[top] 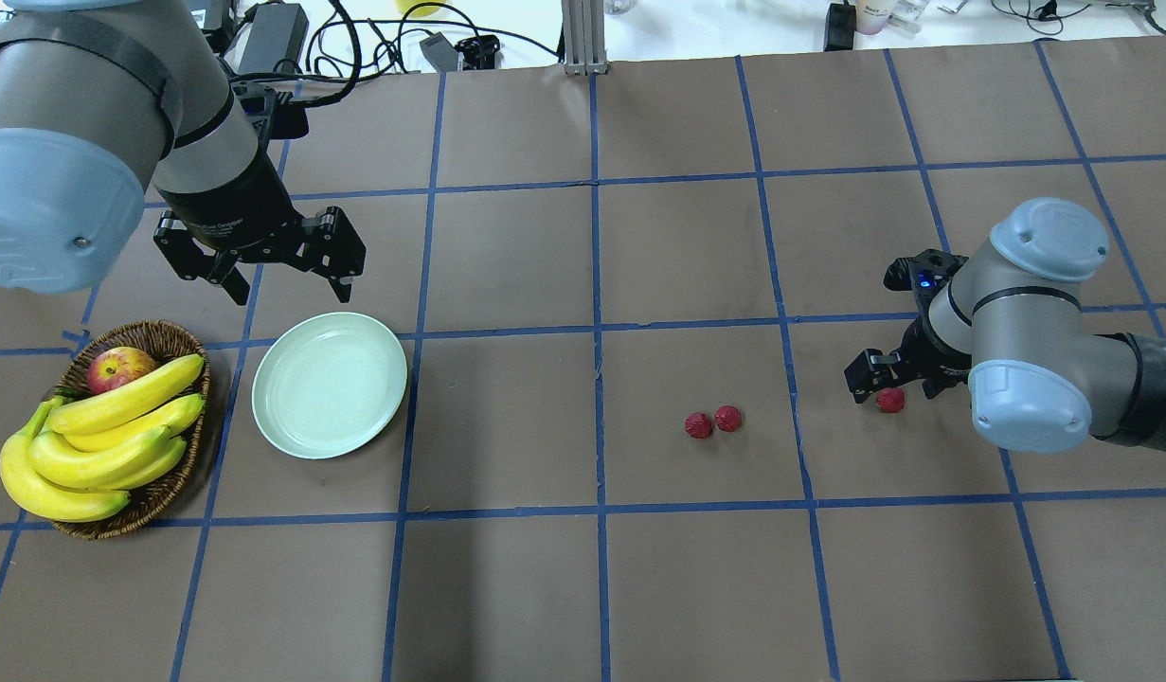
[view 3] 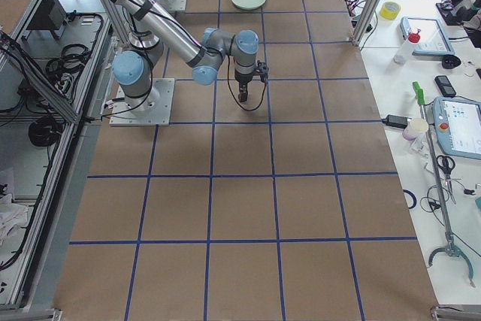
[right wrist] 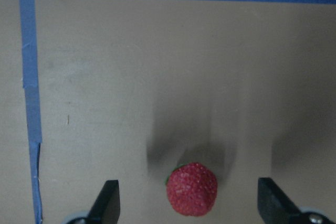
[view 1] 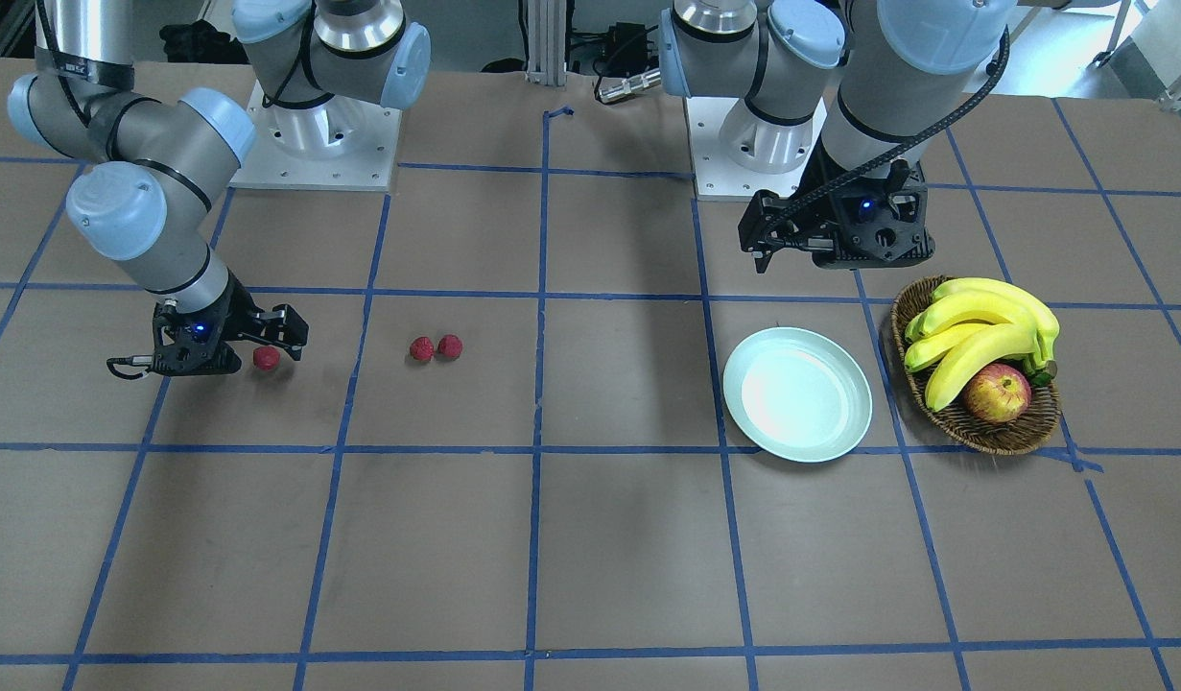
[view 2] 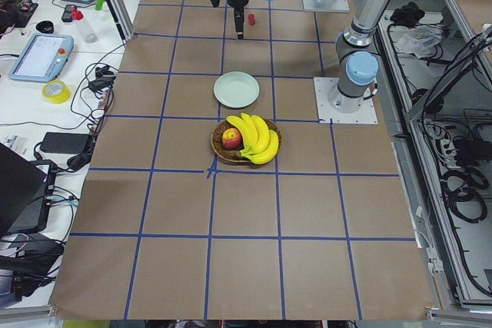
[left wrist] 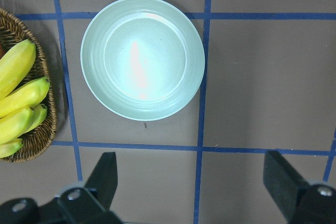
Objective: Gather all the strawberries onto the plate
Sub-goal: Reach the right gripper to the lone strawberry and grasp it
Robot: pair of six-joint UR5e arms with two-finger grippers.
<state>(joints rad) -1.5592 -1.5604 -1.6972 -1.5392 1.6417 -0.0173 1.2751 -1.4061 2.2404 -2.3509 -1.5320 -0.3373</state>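
Note:
One strawberry (right wrist: 192, 189) lies on the brown paper between the wide-apart fingers (right wrist: 109, 201) of my right gripper (view 1: 264, 359), which is open and low over the table; the fingers do not touch it. It also shows in the overhead view (top: 890, 400). Two more strawberries (top: 698, 425) (top: 727, 418) lie side by side, toward the table's middle (view 1: 421, 348). The pale mint plate (top: 329, 385) (view 1: 797, 393) is empty. My left gripper (top: 289, 277) (left wrist: 194, 182) is open and empty, hovering just behind the plate (left wrist: 142, 57).
A wicker basket (view 1: 993, 438) with bananas (view 1: 983, 331) and an apple (view 1: 997, 393) stands right beside the plate, on the side away from the strawberries. Blue tape lines grid the paper-covered table.

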